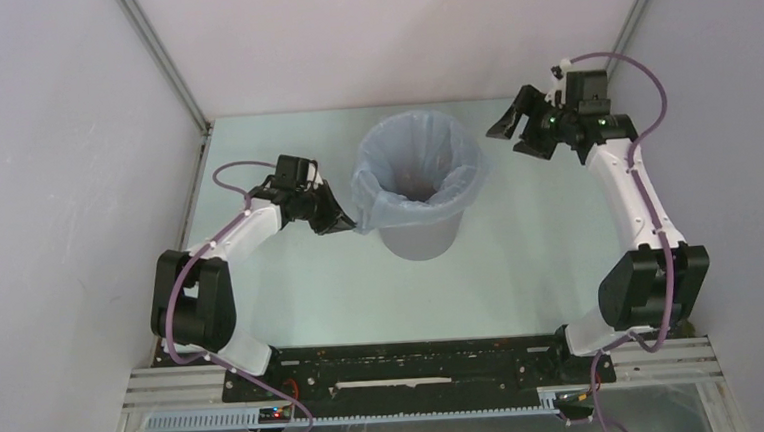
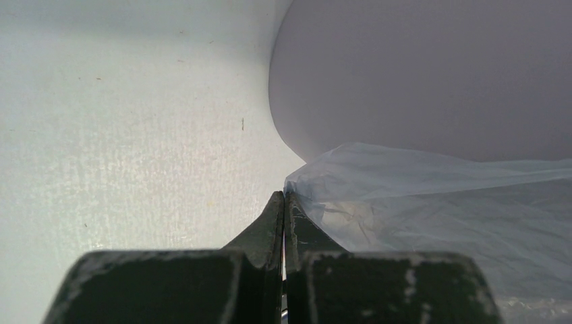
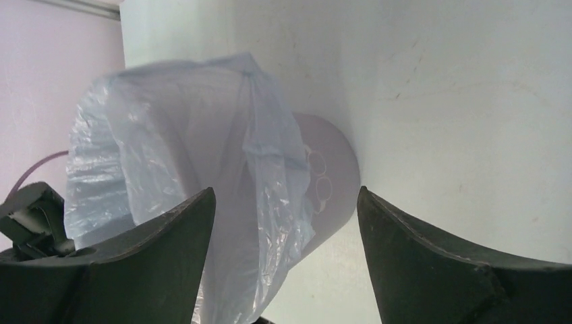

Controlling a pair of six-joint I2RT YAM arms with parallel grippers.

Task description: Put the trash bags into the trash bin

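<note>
The grey trash bin [image 1: 419,238] stands upright in the middle of the table. The pale blue trash bag [image 1: 456,176] lines it, its edge folded out over the rim and hanging down the wall. My left gripper [image 1: 346,221] is at the bin's left side, shut on the bag's hanging edge. In the left wrist view the jaws [image 2: 284,197] are pressed together at the bag's [image 2: 445,202] corner, with the bin wall [image 2: 432,74] behind. My right gripper [image 1: 510,140] is open and empty, right of the bin and apart from it. Its wrist view shows the bag [image 3: 168,148] and bin [image 3: 334,189] between the open jaws [image 3: 286,196].
Grey enclosure walls stand close on the left, back and right of the pale table [image 1: 521,258]. Metal corner posts [image 1: 163,59] rise at the back corners. The arms' base rail [image 1: 417,364] runs along the near edge.
</note>
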